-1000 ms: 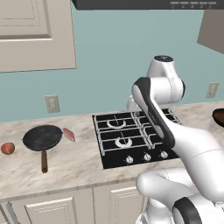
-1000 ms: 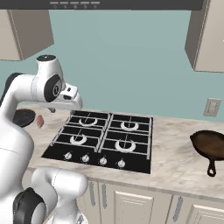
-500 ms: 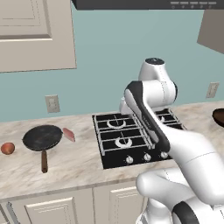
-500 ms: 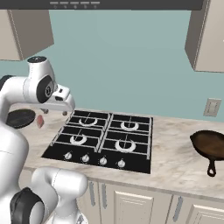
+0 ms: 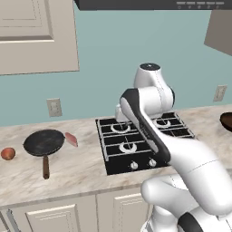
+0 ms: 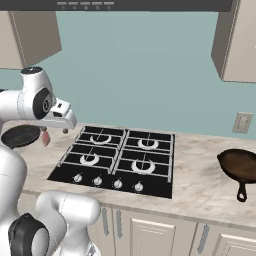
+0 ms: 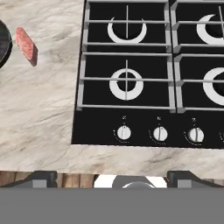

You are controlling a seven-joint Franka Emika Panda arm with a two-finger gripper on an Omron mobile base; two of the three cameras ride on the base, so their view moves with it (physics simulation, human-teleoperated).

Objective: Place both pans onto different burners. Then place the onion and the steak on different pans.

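A: Where do the two pans sit?

B: The black pan [image 5: 44,142] with the wooden handle lies on the counter [image 5: 81,165] left of the cooktop [image 5: 144,140], handle pointing toward the front edge. The reddish-brown pan [image 6: 240,166] is on the counter at the far right, well apart from the cooktop, handle also toward the front.

A: And the food?

B: The steak [image 5: 71,139] lies on the counter just beside the black pan, between it and the cooktop. In the hand view the steak [image 7: 25,43] shows at the upper left, near the pan's rim. The onion [image 5: 7,153] sits on the counter left of the black pan, close to it but apart.

A: Anything on the burners?

B: Nothing; all four burners [image 7: 126,83] are bare under their grates.

A: The gripper?

B: The gripper [image 6: 64,129] hangs over the left part of the cooktop, jaws spread wide, holding nothing.
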